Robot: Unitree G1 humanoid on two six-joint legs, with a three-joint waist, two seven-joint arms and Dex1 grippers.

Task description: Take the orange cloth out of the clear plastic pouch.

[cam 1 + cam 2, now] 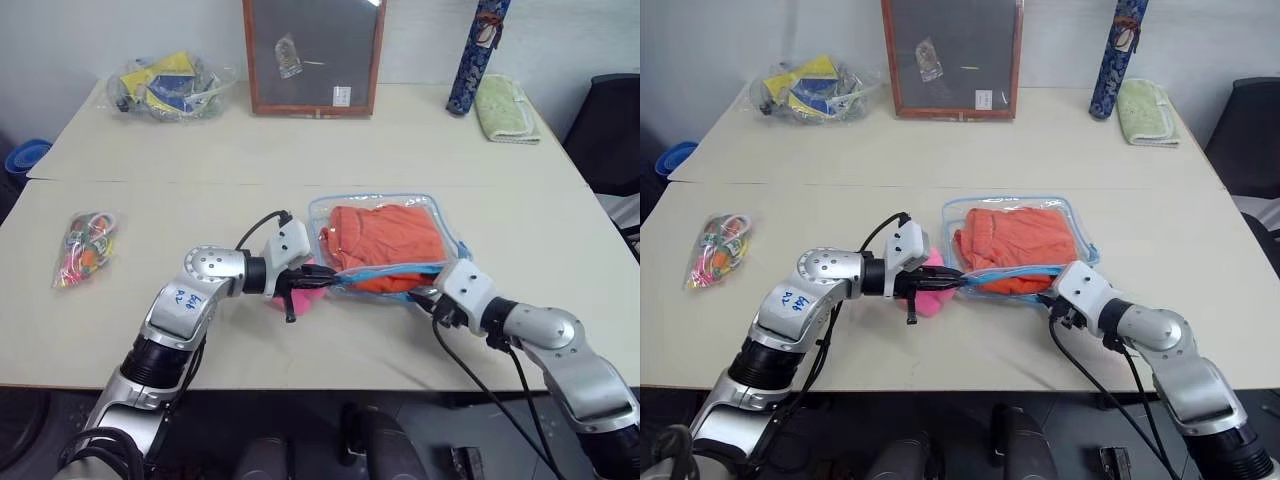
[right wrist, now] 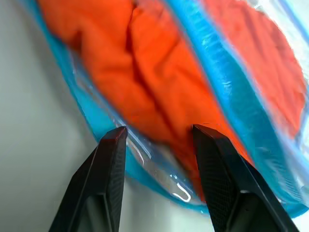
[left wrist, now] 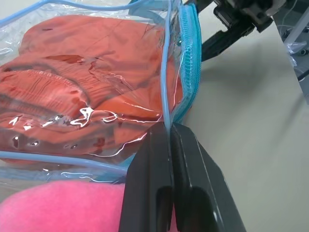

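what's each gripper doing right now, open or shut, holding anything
Left gripper: shut on the clear plastic pouch, pinching its blue edge.
Right gripper: open, at the pouch's mouth by the orange cloth.

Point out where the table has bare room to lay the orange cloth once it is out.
Bare stretches: between the packet of colourful bands and the left gripper, and the middle between the framed board and the clear plastic pouch. Crowded: the near edge, where both grippers work at the pouch's mouth.
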